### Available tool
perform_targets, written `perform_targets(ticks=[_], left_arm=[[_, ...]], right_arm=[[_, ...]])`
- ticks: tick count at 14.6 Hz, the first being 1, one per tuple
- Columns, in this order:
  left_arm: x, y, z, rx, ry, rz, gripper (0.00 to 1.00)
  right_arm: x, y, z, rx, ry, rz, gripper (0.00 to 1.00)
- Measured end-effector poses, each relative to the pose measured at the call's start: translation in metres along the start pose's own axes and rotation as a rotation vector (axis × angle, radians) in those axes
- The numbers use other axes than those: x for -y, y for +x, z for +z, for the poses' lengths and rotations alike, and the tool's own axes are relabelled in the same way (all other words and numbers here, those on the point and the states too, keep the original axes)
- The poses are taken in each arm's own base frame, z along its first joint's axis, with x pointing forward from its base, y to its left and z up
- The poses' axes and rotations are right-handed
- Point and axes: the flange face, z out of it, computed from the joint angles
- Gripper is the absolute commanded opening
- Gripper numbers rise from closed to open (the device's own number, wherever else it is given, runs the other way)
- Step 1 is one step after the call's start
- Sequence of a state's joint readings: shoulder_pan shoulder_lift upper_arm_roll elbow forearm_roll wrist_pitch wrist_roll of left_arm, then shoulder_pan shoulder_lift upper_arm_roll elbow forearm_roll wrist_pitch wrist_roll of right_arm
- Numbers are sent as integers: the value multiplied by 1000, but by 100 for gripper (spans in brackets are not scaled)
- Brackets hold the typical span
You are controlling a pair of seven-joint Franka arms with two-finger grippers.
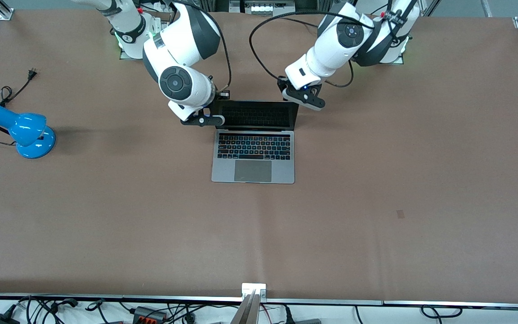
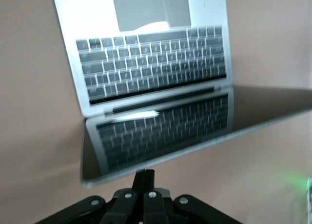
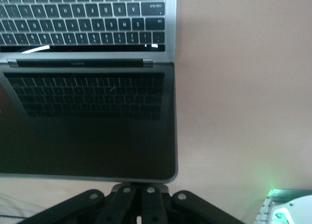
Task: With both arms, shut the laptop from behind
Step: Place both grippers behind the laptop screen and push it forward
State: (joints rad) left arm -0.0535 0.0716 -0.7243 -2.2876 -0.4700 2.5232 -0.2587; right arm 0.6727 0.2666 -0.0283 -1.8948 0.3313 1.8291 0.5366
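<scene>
The laptop (image 1: 253, 157) stands open in the middle of the table, silver-grey with a black keyboard, and its dark screen (image 1: 256, 114) leans back toward the robots. My left gripper (image 1: 304, 96) is shut and empty at the lid's top corner toward the left arm's end. In the left wrist view its closed fingertips (image 2: 145, 177) sit just under the lid's top edge (image 2: 161, 158). My right gripper (image 1: 203, 119) is at the lid's other top corner. In the right wrist view its shut fingers (image 3: 141, 187) press against the lid's edge (image 3: 97, 176), and the lid hides their tips.
A blue desk lamp (image 1: 25, 130) lies toward the right arm's end of the table, with its black cord and plug (image 1: 32, 73) trailing toward the robots. A small dark mark (image 1: 400, 213) is on the brown table top, nearer the front camera.
</scene>
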Motion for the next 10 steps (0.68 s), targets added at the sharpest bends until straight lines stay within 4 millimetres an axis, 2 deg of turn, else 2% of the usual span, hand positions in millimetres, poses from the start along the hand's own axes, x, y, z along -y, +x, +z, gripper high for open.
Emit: perform_targets(ticks=[2,7,10], left_arm=[[2,9,2,-51,-21,3,1],[15,18,25,-72,-39,10,1],[19,21,29,-77,-44,14,1]], right_arm=[[1,5,-1,-14,9,5,0],[3,27,1,-33,20,21,0],[4,42,-4,-47,32,31,0]])
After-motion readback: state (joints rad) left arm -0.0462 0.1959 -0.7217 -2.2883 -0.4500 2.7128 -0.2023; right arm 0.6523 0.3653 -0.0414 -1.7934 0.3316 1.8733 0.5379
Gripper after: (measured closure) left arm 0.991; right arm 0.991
